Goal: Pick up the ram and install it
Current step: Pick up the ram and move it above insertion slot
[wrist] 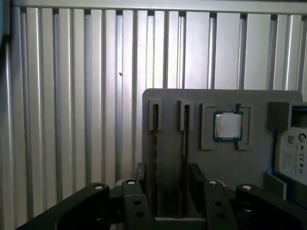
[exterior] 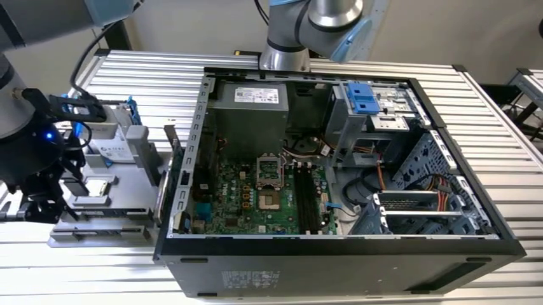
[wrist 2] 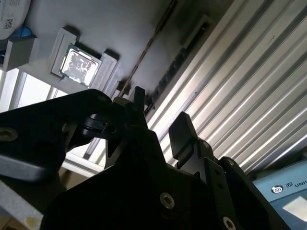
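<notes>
Two ram sticks stand on edge in narrow slots of a grey holder plate; in the first wrist view one ram stick sits beside the other. The second wrist view shows a ram stick as a thin dark line. My gripper is open, its black fingers apart with nothing between them, short of the sticks and not touching them. In the exterior view the gripper hangs at the far left, beside the holder. The motherboard's black slots lie inside the open case.
A square silver processor chip sits in a recess of the holder, with a hard drive beyond it. The open computer case fills the middle of the ribbed metal table. A second arm's base stands behind the case.
</notes>
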